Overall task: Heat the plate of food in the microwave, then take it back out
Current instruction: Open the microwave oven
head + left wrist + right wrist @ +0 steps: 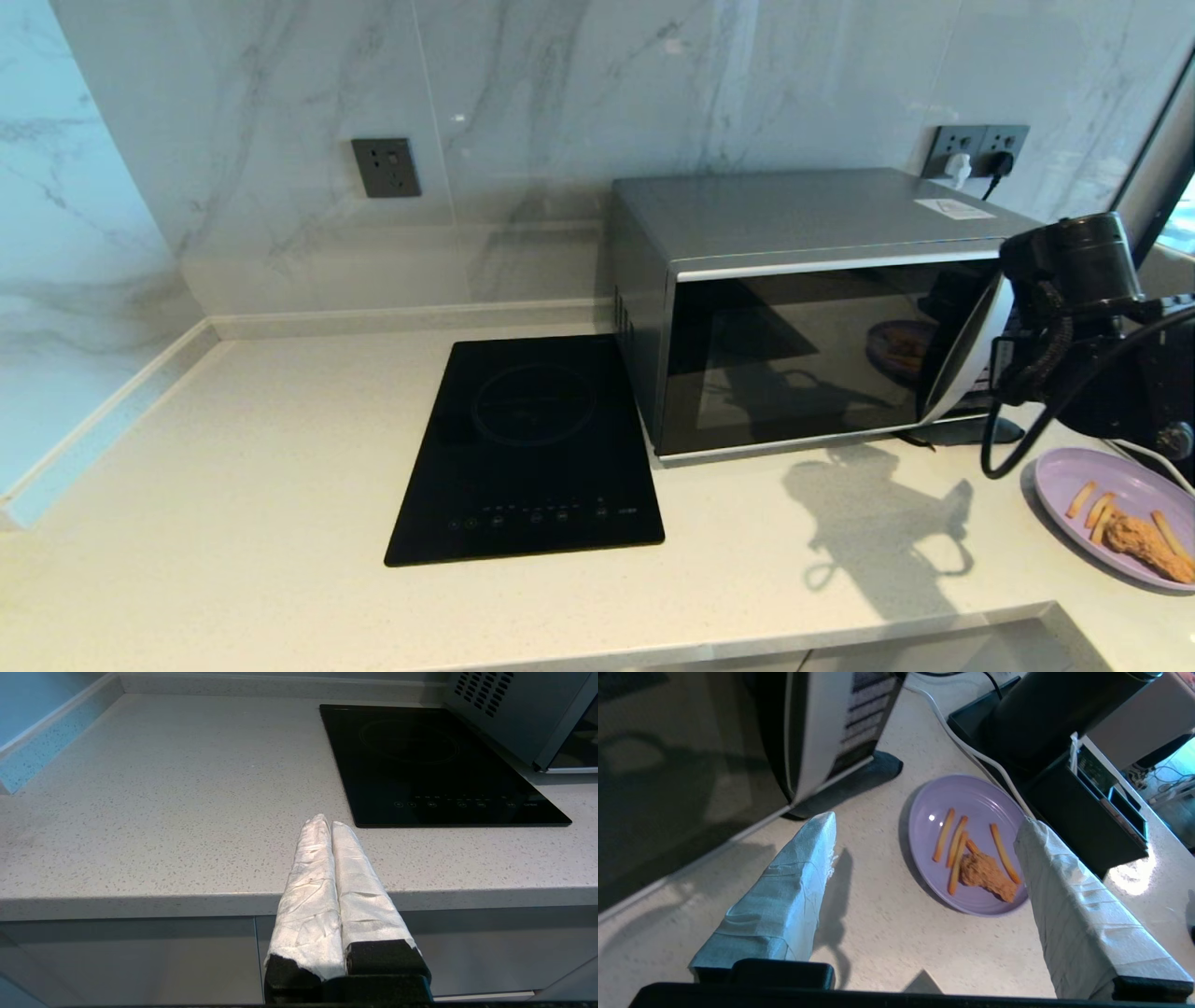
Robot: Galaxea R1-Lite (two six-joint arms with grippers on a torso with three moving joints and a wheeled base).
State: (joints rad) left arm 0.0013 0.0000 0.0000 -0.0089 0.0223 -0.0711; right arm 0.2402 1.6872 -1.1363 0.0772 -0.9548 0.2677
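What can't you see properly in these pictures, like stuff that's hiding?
- Microwave: in the head view the right arm covers its button panel.
- Plate of food: cut off by the head view's right edge.
- Right gripper: hard to make out in the head view; the right wrist view shows it open above the counter.
- Left gripper: seen only in the left wrist view, shut.
- Cooktop: its button markings are too small to read.

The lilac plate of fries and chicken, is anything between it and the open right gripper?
Nothing visible: bare counter lies between the right gripper and the lilac plastic plate.
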